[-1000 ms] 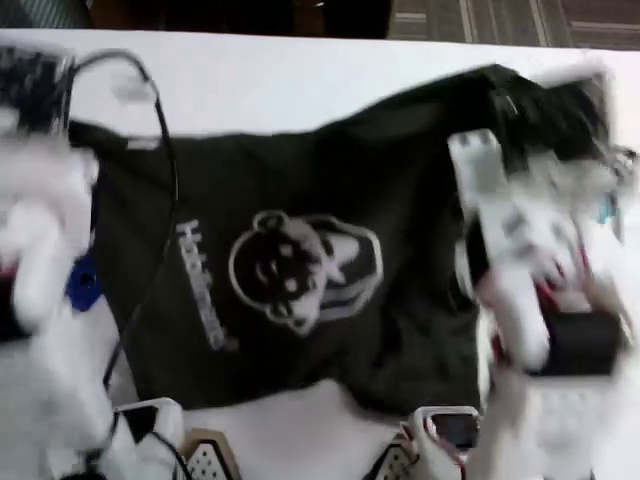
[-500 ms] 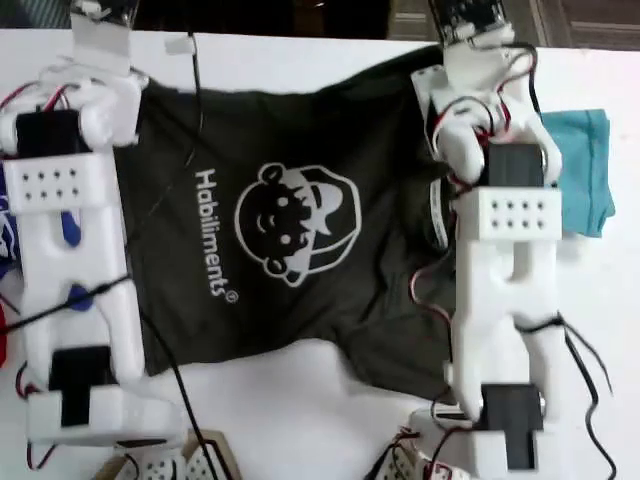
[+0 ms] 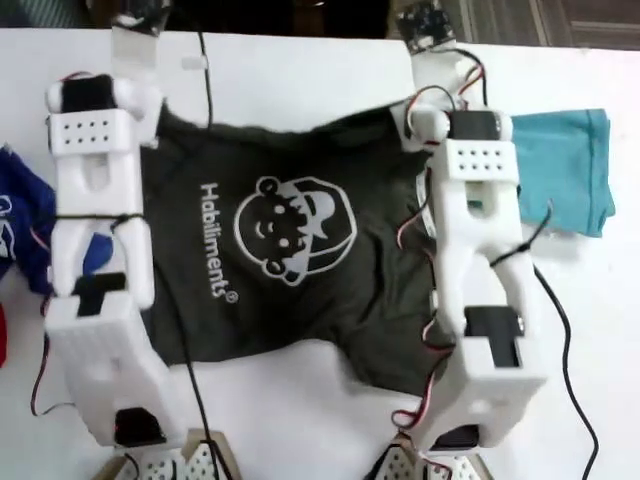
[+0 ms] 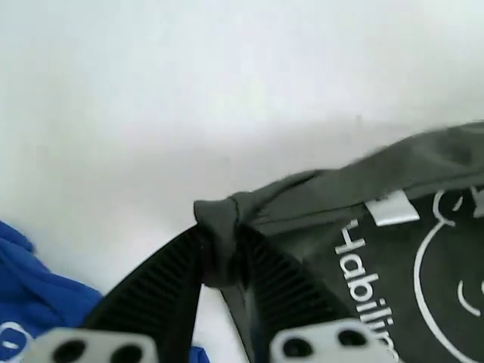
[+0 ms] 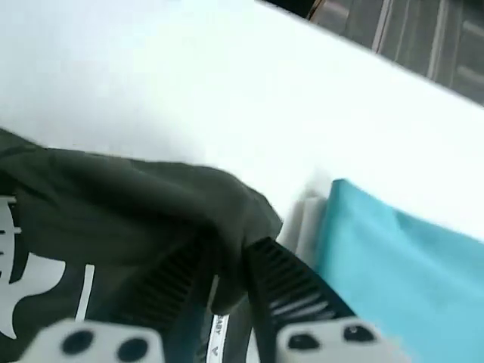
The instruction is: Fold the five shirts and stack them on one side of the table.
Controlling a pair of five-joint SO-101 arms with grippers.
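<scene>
A dark grey shirt (image 3: 280, 260) with a white cartoon face print lies spread on the white table (image 3: 300, 70) between both arms. My left gripper (image 4: 221, 253) is shut on a bunched corner of the dark shirt (image 4: 363, 197) at its far left edge. My right gripper (image 5: 227, 265) is shut on the dark shirt (image 5: 151, 204) at its far right corner, next to a folded teal shirt (image 5: 393, 257). In the high view the teal shirt (image 3: 560, 170) lies just right of the right arm (image 3: 480, 250), and a blue shirt (image 3: 20, 230) lies left of the left arm (image 3: 95, 240).
A bit of red cloth (image 3: 3, 340) shows at the table's left edge. Cables (image 3: 195, 90) trail over the shirt and table beside both arms. The arm bases (image 3: 300, 460) stand at the near edge. Bare table lies beyond the shirt's far edge.
Both arms now hold the dark shirt's far corners. The shirt now lies less spread out.
</scene>
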